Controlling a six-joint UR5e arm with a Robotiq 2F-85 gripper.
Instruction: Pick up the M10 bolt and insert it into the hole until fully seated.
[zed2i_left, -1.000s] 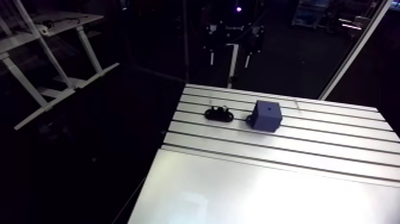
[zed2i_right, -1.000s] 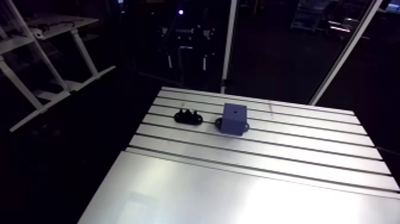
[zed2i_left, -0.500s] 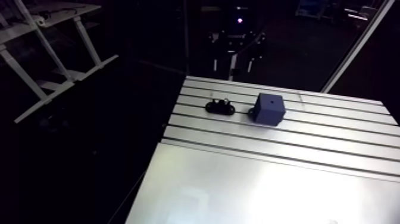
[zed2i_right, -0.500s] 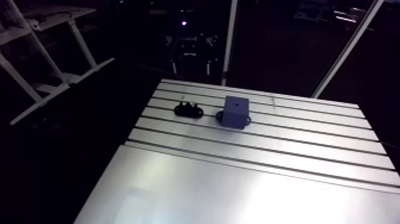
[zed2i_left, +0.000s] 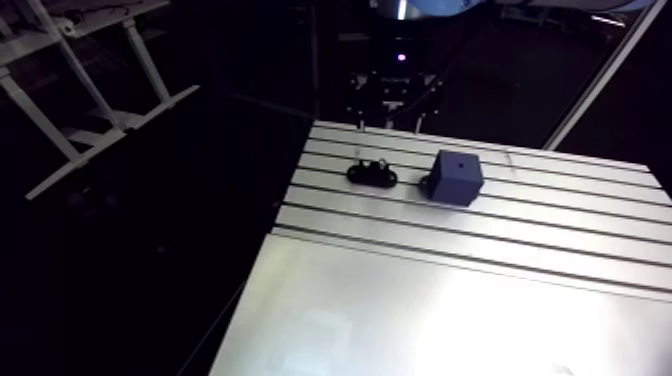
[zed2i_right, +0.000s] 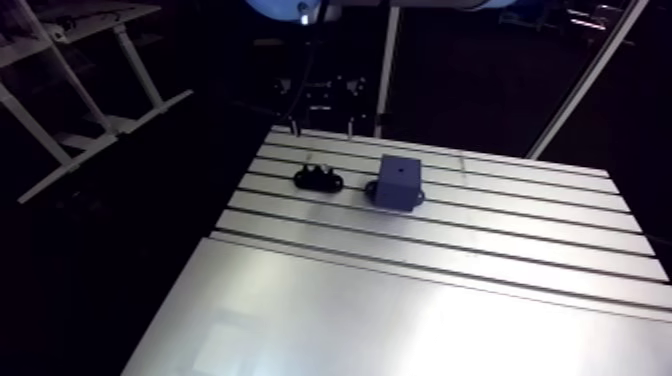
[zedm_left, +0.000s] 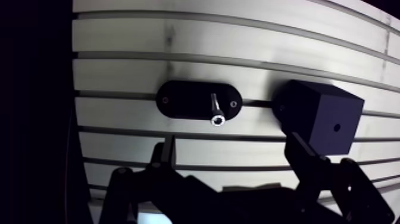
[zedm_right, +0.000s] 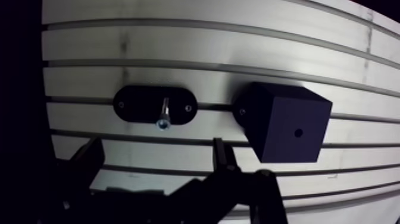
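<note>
the gripper hangs wide open and empty. just ahead of it the m10 bolt stands upright in a black oval holder, socket head up, long axis vertical. beside the holder sits a blue block with its hole. this looks like the approach; next, centre over the bolt, descend, then close.

The tool is pointing downward, and its two dark fingers are standing wide apart with the jaws open. Above the tool, the arm's light-blue joint cap is showing, and the dark wrist is hanging between that cap and the tool.
</note>
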